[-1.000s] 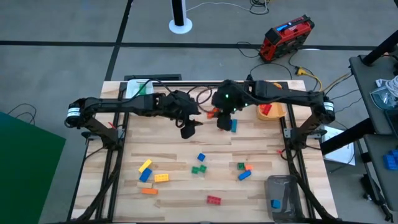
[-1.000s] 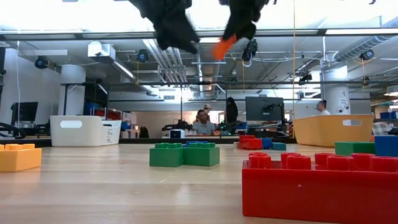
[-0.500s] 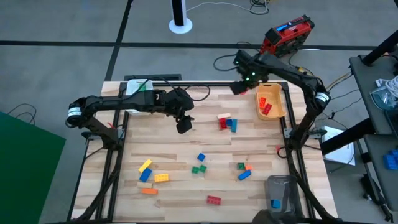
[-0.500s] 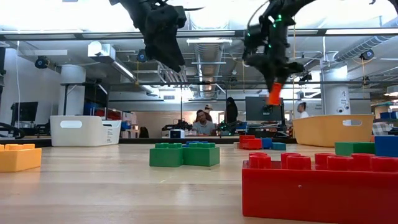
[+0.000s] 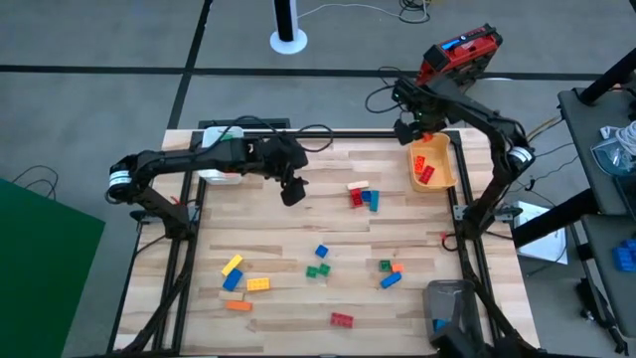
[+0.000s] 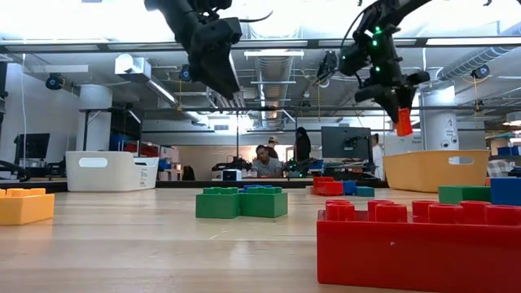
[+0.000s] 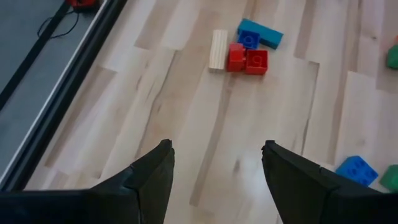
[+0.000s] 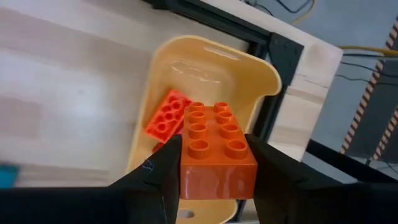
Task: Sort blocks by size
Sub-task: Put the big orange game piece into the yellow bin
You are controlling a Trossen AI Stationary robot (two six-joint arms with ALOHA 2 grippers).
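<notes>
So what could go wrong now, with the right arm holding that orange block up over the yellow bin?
The right gripper holds the orange block high above the yellow bin, near its far rim. Dropped from there, it could hit the rim or bounce off the red block inside and land outside. The left gripper hangs open above the table, close to the red, beige and blue cluster; a careless descent might scatter it.

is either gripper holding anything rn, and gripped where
The right gripper clamps an orange block by its two long sides, above the yellow bin. The left gripper is open and holds nothing.
</notes>
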